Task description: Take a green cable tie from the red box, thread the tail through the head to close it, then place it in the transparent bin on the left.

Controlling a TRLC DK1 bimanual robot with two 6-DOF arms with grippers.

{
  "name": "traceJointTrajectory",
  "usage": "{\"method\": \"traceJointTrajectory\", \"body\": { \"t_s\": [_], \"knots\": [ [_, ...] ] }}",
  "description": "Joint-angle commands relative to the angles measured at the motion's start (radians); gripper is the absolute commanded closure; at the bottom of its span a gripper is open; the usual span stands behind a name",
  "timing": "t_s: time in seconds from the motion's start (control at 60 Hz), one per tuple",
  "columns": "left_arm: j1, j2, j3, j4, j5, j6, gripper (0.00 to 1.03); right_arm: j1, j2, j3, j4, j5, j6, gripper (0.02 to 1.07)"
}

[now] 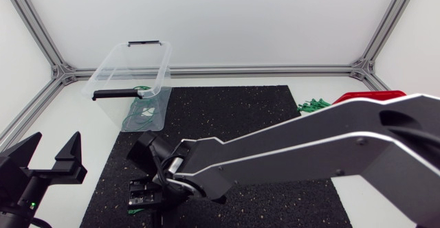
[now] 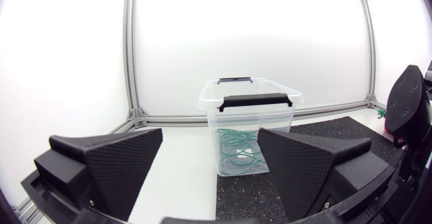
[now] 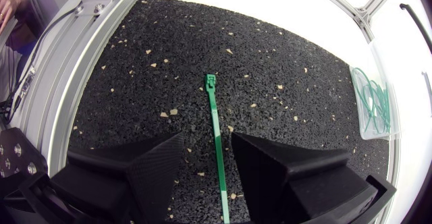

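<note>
Right tool (image 3: 208, 146), fingers apart, straddles the flat green cable tie (image 3: 215, 126), apparently for pickup. Left tool (image 2: 210, 140) idle, fingers apart.

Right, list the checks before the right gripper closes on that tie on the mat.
1. The cable tie lies between the fingers of the right gripper: ok.
2. That gripper open: ok.
3. Tail threaded through head: not ok, the tie lies straight.
4. The left gripper open, empty: ok.
5. The transparent bin upright by the mat: ok.
6. Gripper height right for a pinch: cannot tell.
</note>
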Motion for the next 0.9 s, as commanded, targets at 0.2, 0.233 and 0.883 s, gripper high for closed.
{"method": "traceJointTrajectory", "body": {
  "t_s": [0.2,0.233,0.883],
  "knots": [
    [-0.003,0.006,-0.039,-0.022,-0.004,-0.024,0.05,0.004,0.05,0.035,-0.009,-0.006,-0.002,0.71],
    [-0.003,0.006,-0.039,-0.022,-0.004,-0.024,0.05,0.002,0.053,0.041,-0.017,-0.006,-0.001,0.71],
    [-0.002,0.006,-0.039,-0.022,-0.004,-0.024,0.05,-0.051,0.131,0.118,-0.124,-0.035,-0.011,0.99]
  ]
}}
